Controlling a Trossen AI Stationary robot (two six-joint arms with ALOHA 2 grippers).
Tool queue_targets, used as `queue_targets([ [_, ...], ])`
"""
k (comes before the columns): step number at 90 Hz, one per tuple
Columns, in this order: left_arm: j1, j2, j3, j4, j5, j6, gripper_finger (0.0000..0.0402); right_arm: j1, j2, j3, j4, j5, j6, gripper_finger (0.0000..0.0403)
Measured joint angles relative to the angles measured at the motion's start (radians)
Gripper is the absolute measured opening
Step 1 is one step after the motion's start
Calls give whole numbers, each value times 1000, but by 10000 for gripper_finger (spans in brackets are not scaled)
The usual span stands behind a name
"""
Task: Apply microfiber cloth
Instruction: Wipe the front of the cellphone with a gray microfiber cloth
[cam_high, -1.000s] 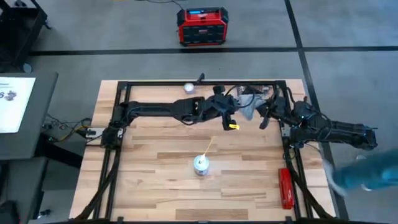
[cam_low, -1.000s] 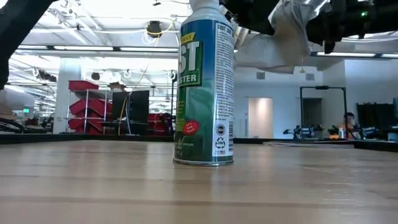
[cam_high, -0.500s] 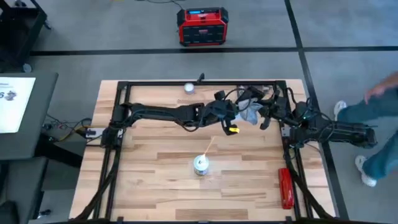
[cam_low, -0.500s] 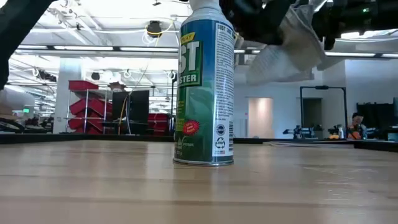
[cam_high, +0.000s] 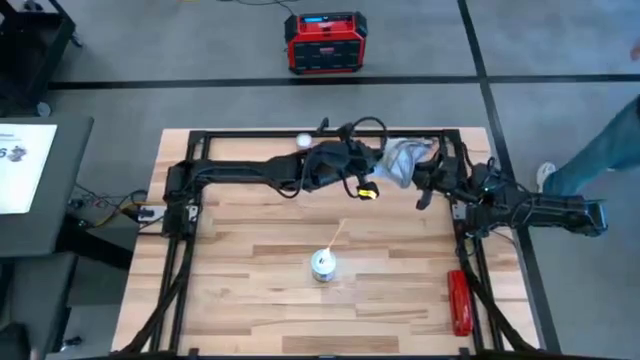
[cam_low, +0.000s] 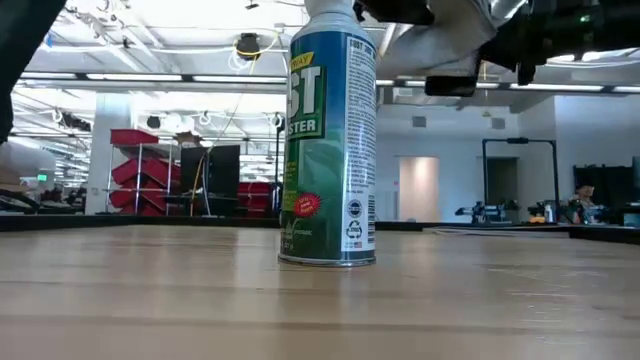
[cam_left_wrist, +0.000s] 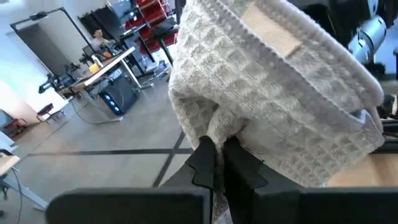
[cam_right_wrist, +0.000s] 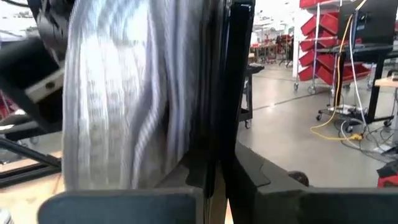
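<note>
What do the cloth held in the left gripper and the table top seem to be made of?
The microfiber cloth looks like soft woven fabric, pale grey: a waffle-like grid texture and a stitched hem show, and it bunches in folds where the left gripper pinches it. The table top looks like jointed wooden planks, light with a smooth, slightly glossy finish; grain and seams are visible.

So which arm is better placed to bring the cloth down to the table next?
Left, probably. The left gripper is shut on the cloth, most of which hangs beside it above the table's far edge. The right gripper holds a flat dark object, not the cloth.
</note>
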Motion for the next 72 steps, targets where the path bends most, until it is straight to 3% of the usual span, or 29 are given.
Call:
queue_targets([
  [72, -44, -217, -29, -481, 15, -75, 0, 5, -38, -1, -108, -1, -4, 14],
])
